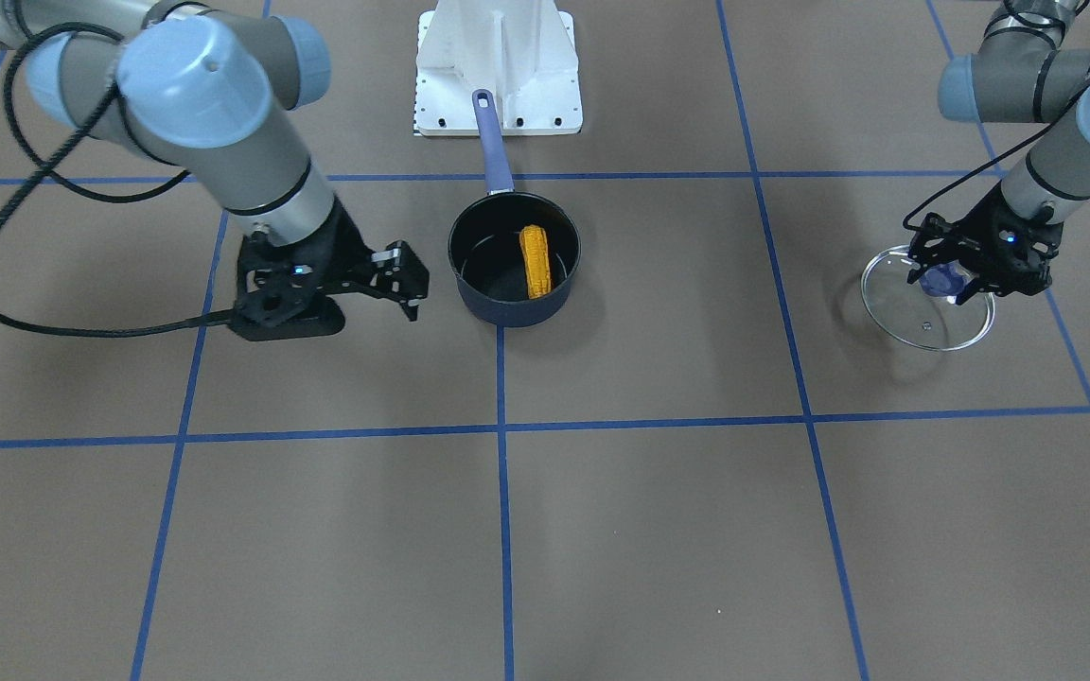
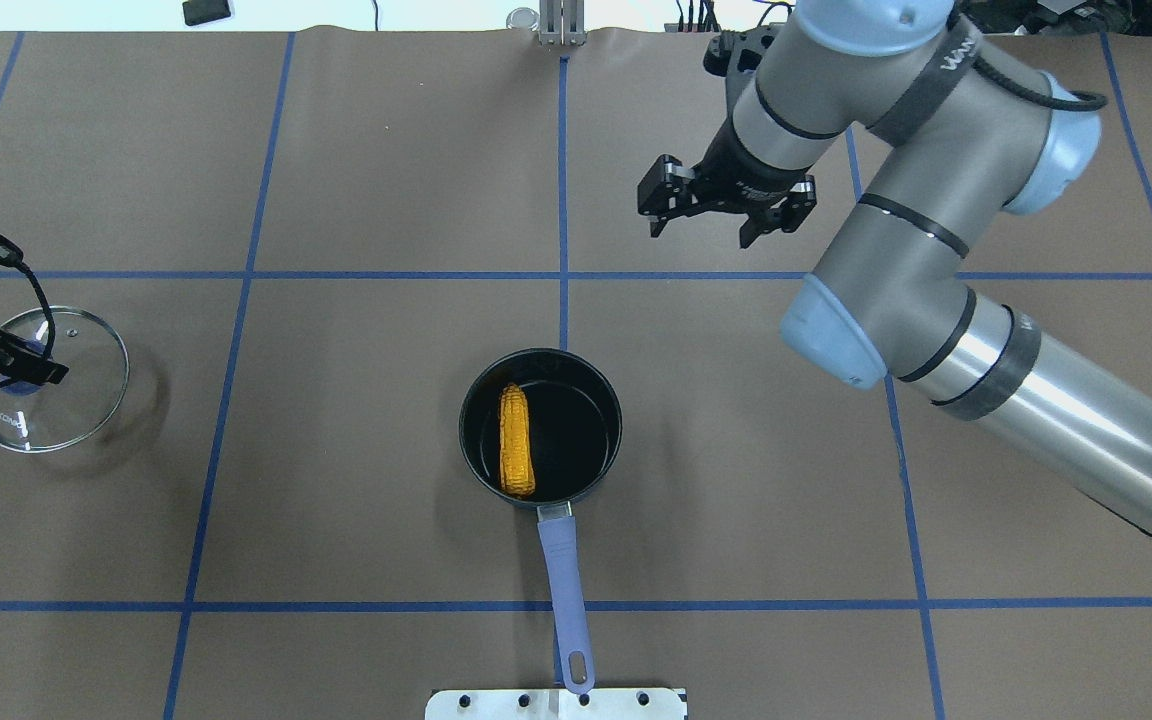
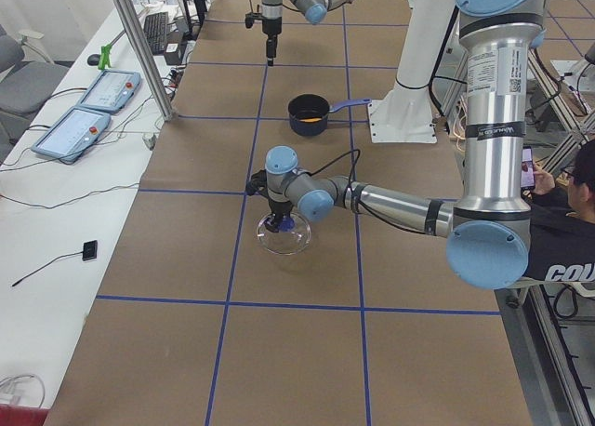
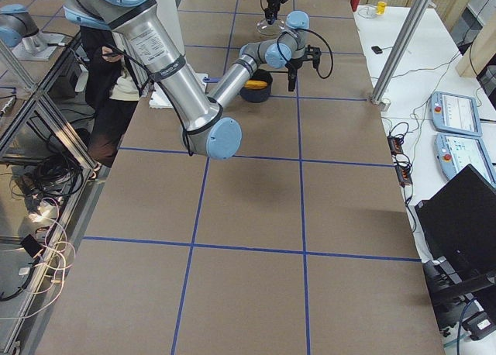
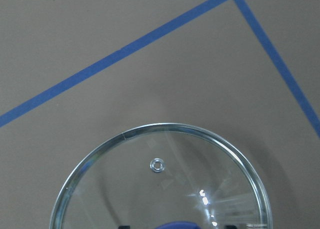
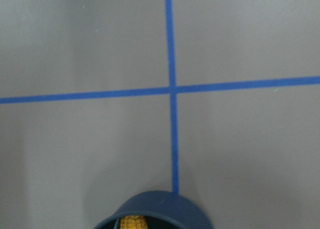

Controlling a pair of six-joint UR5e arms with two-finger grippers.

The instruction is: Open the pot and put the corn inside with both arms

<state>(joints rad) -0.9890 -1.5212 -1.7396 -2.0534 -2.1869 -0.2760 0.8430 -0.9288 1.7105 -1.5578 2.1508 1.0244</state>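
Note:
The dark navy pot (image 1: 507, 307) stands open at the table's middle, its purple-blue handle (image 2: 564, 580) pointing toward my base. The yellow corn (image 2: 516, 440) lies inside it, along one side; it also shows in the front view (image 1: 535, 260). My left gripper (image 1: 957, 284) is shut on the knob of the glass lid (image 2: 76, 400), far to the pot's left, low and slightly tilted over the table. The left wrist view shows the lid (image 5: 160, 189) just below the camera. My right gripper (image 2: 701, 225) is open and empty, beyond the pot and a little to its right.
The white base plate (image 1: 498, 66) sits just behind the pot's handle. Blue tape lines (image 2: 563, 200) grid the brown table. A side bench with control tablets (image 3: 84, 110) runs along the far edge. An operator (image 3: 567, 231) sits by my left arm's base.

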